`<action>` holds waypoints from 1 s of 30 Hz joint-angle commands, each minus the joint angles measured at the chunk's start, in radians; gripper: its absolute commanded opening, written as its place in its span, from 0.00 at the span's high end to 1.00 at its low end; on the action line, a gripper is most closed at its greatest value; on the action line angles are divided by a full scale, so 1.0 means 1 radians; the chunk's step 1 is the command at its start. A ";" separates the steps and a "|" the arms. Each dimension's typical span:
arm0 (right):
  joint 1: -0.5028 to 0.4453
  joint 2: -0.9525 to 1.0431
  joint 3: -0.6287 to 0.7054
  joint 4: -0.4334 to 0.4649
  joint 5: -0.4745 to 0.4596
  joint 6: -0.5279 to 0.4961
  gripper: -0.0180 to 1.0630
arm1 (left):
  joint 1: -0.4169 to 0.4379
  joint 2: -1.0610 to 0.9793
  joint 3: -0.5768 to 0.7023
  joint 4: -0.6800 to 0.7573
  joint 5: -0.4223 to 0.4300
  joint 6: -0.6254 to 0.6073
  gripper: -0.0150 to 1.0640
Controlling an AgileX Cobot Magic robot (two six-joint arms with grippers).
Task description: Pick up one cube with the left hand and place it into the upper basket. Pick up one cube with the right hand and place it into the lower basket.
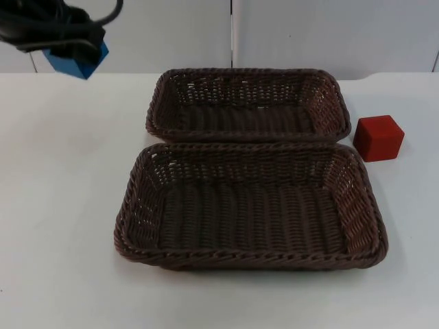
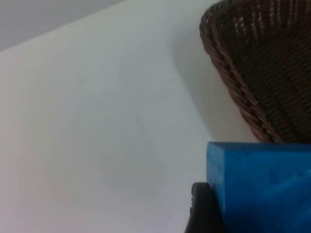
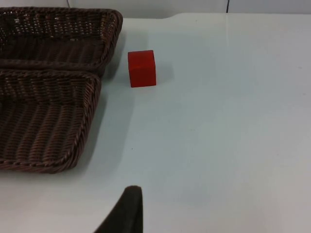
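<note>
My left gripper (image 1: 72, 51) is raised at the table's far left, shut on a blue cube (image 1: 77, 62); the same blue cube (image 2: 260, 187) sits against a black fingertip (image 2: 204, 206) in the left wrist view. The upper basket (image 1: 247, 103) is dark brown wicker and lies to the gripper's right, with its rim (image 2: 233, 82) in the left wrist view. The lower basket (image 1: 250, 205) lies just in front of it. A red cube (image 1: 378, 137) rests on the table right of the upper basket, also seen as the red cube (image 3: 142, 68) from the right wrist. One right fingertip (image 3: 127, 211) shows.
White table (image 1: 62, 205) extends left of and in front of the baskets. The grey partition wall (image 1: 309, 34) closes off the back. Both baskets (image 3: 48, 82) hold nothing.
</note>
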 commanded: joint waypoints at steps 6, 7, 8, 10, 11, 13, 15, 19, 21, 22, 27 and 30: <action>-0.006 -0.004 0.007 -0.004 -0.007 -0.013 0.01 | -0.004 -0.021 -0.005 -0.022 0.001 -0.010 0.99; -0.006 -0.004 0.007 -0.004 -0.007 -0.015 0.01 | -0.004 -0.021 -0.005 -0.022 0.001 -0.010 0.99; -0.006 -0.004 0.007 -0.004 -0.007 -0.017 0.01 | -0.004 -0.021 -0.005 -0.028 0.001 -0.010 0.99; -0.006 -0.004 0.007 -0.004 -0.007 -0.017 0.01 | -0.004 -0.021 -0.005 -0.042 -0.001 -0.010 0.99; -0.006 -0.004 0.007 -0.004 -0.007 -0.017 0.01 | -0.004 -0.021 -0.005 -0.047 -0.003 -0.010 0.99; -0.006 -0.004 0.007 -0.004 -0.007 -0.017 0.01 | -0.004 -0.021 -0.005 -0.055 -0.008 -0.010 0.99; -0.006 -0.004 0.007 -0.004 -0.007 -0.017 0.01 | -0.004 -0.021 -0.005 -0.066 -0.018 -0.010 0.99; -0.006 -0.004 0.007 -0.004 -0.007 -0.021 0.01 | -0.004 -0.021 -0.005 -0.086 -0.023 -0.010 0.99; -0.006 -0.004 0.007 -0.004 -0.007 -0.023 0.01 | -0.004 -0.021 -0.005 -0.090 -0.023 -0.010 0.99; -0.006 -0.004 0.007 -0.004 -0.007 -0.023 0.01 | -0.004 -0.021 -0.005 -0.092 -0.023 -0.010 0.99; -0.006 -0.004 0.007 -0.004 -0.007 -0.023 0.01 | -0.011 -0.021 -0.005 -0.126 -0.036 0.000 0.99; -0.006 -0.004 0.007 -0.004 -0.007 -0.023 0.01 | -0.027 -0.021 -0.005 -0.128 -0.057 0.020 0.99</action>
